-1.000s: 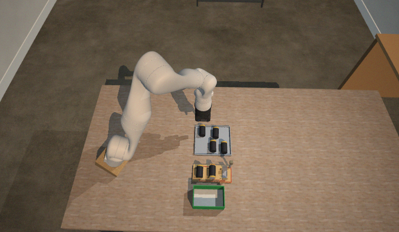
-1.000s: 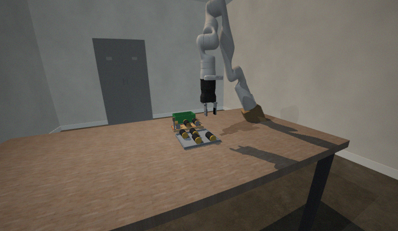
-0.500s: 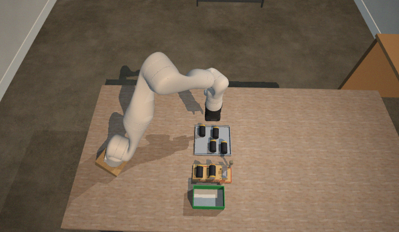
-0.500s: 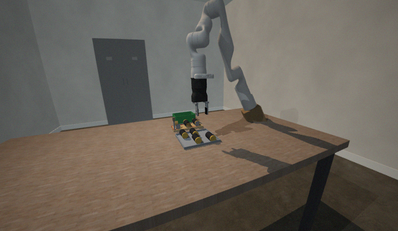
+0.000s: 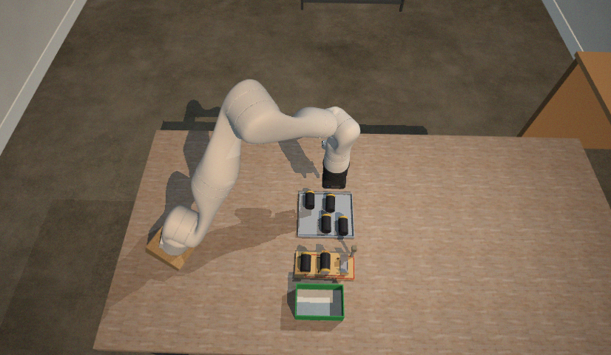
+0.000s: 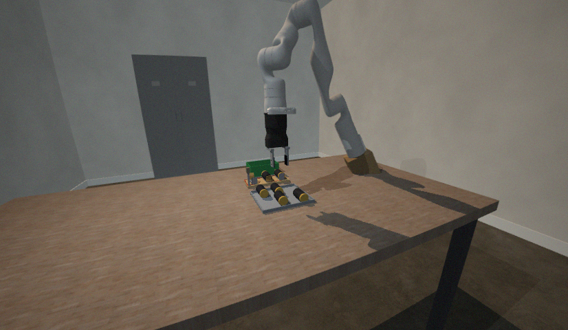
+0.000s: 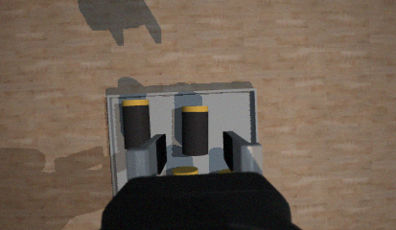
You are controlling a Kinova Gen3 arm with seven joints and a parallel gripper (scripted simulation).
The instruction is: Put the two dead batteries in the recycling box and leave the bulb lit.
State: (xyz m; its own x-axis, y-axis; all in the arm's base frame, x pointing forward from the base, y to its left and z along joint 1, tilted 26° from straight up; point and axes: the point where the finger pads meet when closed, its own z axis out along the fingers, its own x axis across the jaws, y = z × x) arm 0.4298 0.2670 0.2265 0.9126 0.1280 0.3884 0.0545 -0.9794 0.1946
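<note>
My gripper is open and empty, pointing down high above the tray. In the wrist view a black battery with a yellow end shows below, between the fingers. Another battery lies left of it. Two more batteries, one and another, lie in the nearer tray row. The holder board bears a left battery and a second battery. The green box stands upright and empty.
A small grey-brown piece on a post stands at the board's right end; I cannot tell whether it is the bulb, and no glow shows. A grey block sits beside it. The board lies between tray and box.
</note>
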